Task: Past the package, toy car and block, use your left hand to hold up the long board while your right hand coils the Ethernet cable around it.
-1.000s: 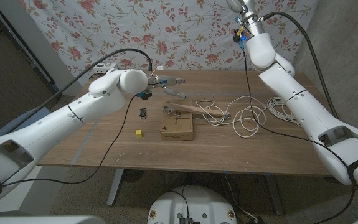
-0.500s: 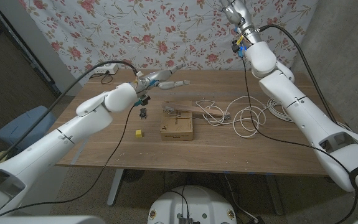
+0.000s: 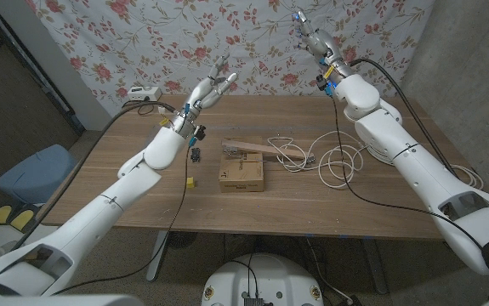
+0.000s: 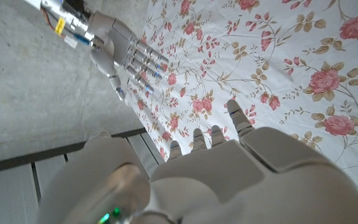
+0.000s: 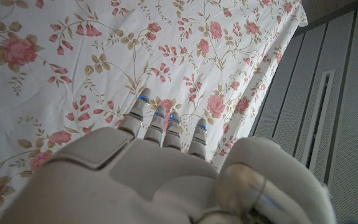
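Head view: my left hand (image 3: 210, 88) and right hand (image 3: 314, 38) are raised, fingers spread, holding nothing. The long board (image 3: 251, 147) rests on the package (image 3: 241, 172) on the worktop (image 3: 380, 200), touching the Ethernet cable (image 3: 333, 160). Left wrist view: my right hand (image 4: 119, 53) opposite, open. Right wrist view: fingers (image 5: 166, 127) extended toward floral cloth (image 5: 54, 56).

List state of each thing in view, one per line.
left hand: raised above the table's far edge, fingers apart, holding nothing
right hand: raised high, fingers apart, holding nothing
long board: lying tilted on the package
package: flat on the table, closed
Ethernet cable: loose on the table, in loops
block: on the table
toy car: on the table
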